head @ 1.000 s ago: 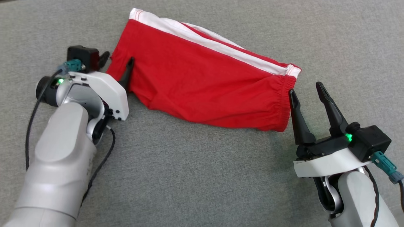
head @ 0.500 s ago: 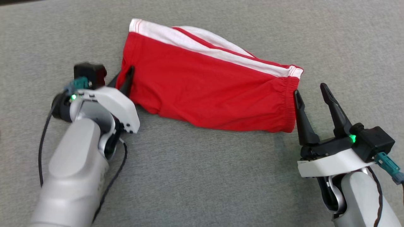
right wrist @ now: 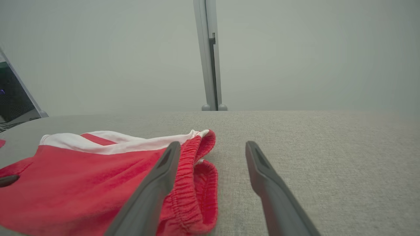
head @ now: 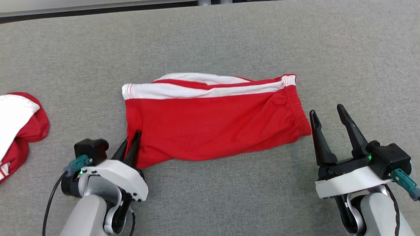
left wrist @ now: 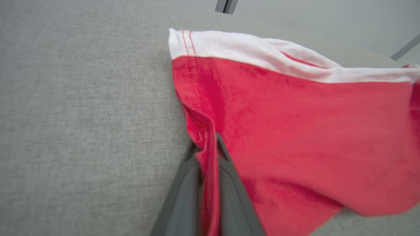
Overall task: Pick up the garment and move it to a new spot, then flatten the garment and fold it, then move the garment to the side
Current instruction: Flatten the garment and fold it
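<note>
Head view — left pincer [head: 132, 137] clamped on garment [head: 213, 131] — right pincer [head: 325, 109] spread.

I'm looking down from the head camera, high over the grey cloth surface [head: 210, 203], left wrist camera tight on the red shorts [left wrist: 295, 131] at their left hem, right wrist camera low at their right end, facing far, all three sharing them

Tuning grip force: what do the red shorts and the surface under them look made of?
The red shorts: soft matte knit, probably cotton jersey; it creases, waistband gathers like elastic. The surface: grey matte woven fabric or felt, judging by its fine heathered texture.
</note>
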You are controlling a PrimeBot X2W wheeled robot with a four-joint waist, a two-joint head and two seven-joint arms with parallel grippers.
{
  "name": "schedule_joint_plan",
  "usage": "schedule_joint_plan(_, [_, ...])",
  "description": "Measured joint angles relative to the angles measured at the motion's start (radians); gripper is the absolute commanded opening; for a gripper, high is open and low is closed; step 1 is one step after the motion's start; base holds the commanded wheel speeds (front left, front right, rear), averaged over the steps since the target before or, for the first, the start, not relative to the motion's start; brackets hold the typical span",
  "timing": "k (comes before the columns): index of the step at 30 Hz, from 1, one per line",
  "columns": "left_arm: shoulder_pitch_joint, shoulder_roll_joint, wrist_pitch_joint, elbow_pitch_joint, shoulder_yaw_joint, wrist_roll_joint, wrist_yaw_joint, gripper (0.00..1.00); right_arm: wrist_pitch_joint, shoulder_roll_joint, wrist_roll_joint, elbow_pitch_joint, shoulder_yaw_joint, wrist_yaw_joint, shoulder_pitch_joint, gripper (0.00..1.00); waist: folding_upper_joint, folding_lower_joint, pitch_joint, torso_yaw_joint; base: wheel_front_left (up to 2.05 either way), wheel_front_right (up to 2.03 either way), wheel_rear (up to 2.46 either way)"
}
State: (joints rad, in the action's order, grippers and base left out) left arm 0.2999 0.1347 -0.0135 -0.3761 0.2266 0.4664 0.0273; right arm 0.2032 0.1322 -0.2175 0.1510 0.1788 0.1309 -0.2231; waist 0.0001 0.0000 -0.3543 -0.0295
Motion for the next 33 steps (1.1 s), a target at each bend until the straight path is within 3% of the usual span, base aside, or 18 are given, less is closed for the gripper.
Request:
schedule_joint_plan(1, [-0.017,0.003,-0.001,0.019,-0.001,0.001,-0.007,0.00,-0.001,0.000,0.000,0.000,-0.002,0.000,0.005,1.00,0.0000,0.0000,0.006,0.004,0.00,0.00,0.00])
schedule_joint_plan(2, [-0.028,0.007,-0.003,0.035,-0.002,0.000,-0.018,0.40,-0.003,-0.002,0.000,-0.002,-0.003,0.000,0.010,1.00,0.0000,0.0001,0.011,0.007,0.00,0.00,0.00])
schedule_joint_plan(3, [-0.036,0.009,-0.002,0.049,-0.004,-0.001,-0.025,1.00,-0.009,-0.003,0.000,-0.003,-0.003,0.000,0.016,1.00,0.0000,0.0000,0.015,0.009,0.00,0.00,0.00])
schedule_joint_plan(15, [-0.051,0.036,0.258,0.175,-0.074,-0.097,-0.104,1.00,-0.030,-0.018,0.035,-0.029,-0.053,0.000,0.037,1.00,0.0000,0.0000,0.063,-0.015,0.00,0.00,0.00])
schedule_joint_plan(33, [-0.296,0.048,0.255,0.361,-0.110,-0.162,-0.152,1.00,-0.095,-0.011,0.041,-0.086,-0.049,0.000,0.136,1.00,0.0000,0.0000,0.182,-0.034,0.00,0.00,0.00])
